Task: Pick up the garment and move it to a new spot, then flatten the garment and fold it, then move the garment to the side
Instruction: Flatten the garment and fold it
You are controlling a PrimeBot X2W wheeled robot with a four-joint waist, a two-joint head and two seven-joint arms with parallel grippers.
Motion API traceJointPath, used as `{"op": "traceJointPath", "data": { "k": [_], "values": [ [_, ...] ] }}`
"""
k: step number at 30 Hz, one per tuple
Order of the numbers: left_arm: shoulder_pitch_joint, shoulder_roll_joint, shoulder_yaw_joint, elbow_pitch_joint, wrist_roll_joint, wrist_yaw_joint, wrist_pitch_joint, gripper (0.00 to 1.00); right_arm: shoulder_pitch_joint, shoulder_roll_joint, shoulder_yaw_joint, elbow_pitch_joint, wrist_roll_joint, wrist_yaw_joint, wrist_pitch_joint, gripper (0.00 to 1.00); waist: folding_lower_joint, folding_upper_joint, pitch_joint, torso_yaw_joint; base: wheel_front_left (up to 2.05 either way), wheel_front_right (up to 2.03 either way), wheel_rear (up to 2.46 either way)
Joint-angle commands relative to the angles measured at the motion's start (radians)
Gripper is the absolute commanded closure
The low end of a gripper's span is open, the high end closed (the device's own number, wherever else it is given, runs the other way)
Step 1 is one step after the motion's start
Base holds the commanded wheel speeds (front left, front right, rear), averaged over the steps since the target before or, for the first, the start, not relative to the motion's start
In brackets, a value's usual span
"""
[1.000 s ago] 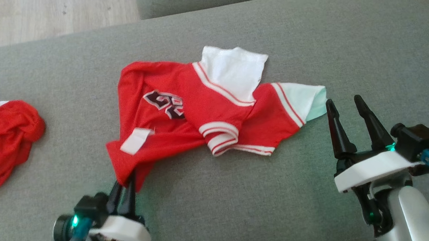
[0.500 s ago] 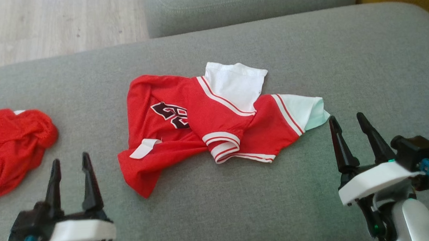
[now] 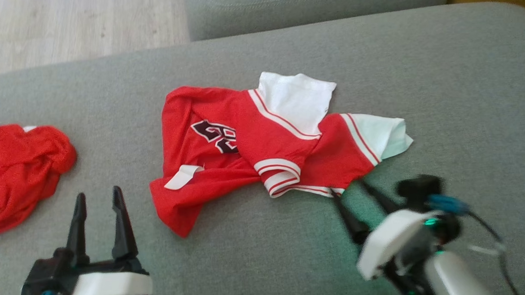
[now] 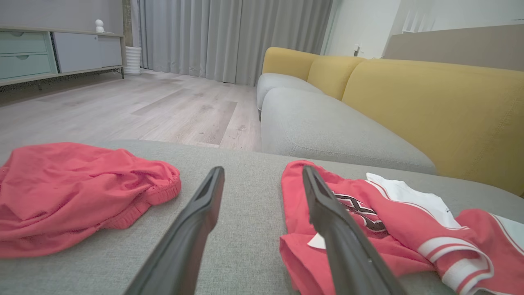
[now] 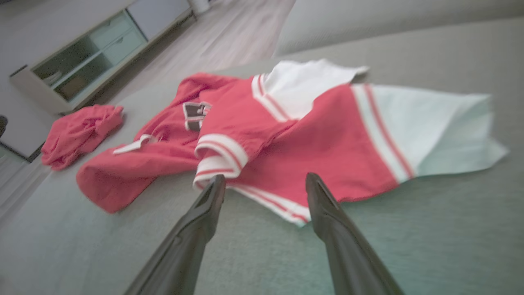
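Head view: red-and-white garment (image 3: 275,138) lies rumpled on the grey sofa cushion (image 3: 420,67) beneath it, gripped by neither arm. Left gripper (image 3: 98,193): fingers spread, nothing between them, near the garment's lower-left corner, clear of it. Right gripper (image 3: 347,188): fingers spread, tips at the garment's near striped hem; motion blur, contact not resolvable. Second red cloth (image 3: 16,174): well left of the garment, apart.
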Motion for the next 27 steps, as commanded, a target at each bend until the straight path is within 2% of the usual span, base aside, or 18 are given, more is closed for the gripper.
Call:
{"op": "traceJointPath", "data": {
  "k": [1, 3, 11, 18, 19, 20, 27],
  "values": [
    [-0.058, 0.003, 0.034, -0.021, 0.02, -0.009, -0.01, 0.0, -0.092, -0.002, 0.074, 0.006, 0.041, -0.001, 0.035, 0.0, 0.0, 0.0, 0.022, 0.017, 0.0, 0.0, 0.0],
    [-0.066, 0.0, 0.03, -0.017, 0.023, -0.014, -0.01, 0.0, -0.115, -0.002, 0.095, 0.03, 0.063, -0.001, 0.042, 0.0, 0.0, 0.0, 0.029, 0.024, 0.0, 0.0, 0.0],
    [-0.139, -0.028, 0.001, 0.023, 0.05, -0.06, -0.01, 0.0, -0.284, -0.002, 0.163, 0.262, 0.243, -0.001, 0.034, 0.0, 0.0, 0.0, 0.072, 0.093, 0.0, 0.0, 0.0],
    [-0.17, -0.051, -0.002, 0.056, 0.064, -0.088, -0.01, 0.0, -0.392, -0.002, 0.216, 0.421, 0.297, -0.001, 0.014, 0.0, 0.0, 0.0, 0.08, 0.122, 0.0, 0.0, 0.0],
    [-0.172, -0.053, -0.001, 0.06, 0.065, -0.091, -0.01, 0.0, -0.402, -0.002, 0.222, 0.435, 0.302, -0.001, 0.005, 0.58, 0.0, 0.0, 0.079, 0.124, 0.0, 0.0, 0.0],
    [-0.173, -0.056, 0.0, 0.064, 0.067, -0.093, -0.01, 0.0, -0.412, -0.002, 0.23, 0.443, 0.303, -0.001, -0.009, 1.0, 0.0, 0.0, 0.079, 0.124, 0.0, 0.0, 0.0],
    [-0.165, -0.068, 0.021, 0.081, 0.075, -0.108, -0.01, 0.0, -0.458, -0.002, 0.21, 0.448, 0.255, -0.001, -0.114, 1.0, 0.0, 0.0, 0.057, 0.119, 0.0, 0.0, 0.0]
  ]
}}
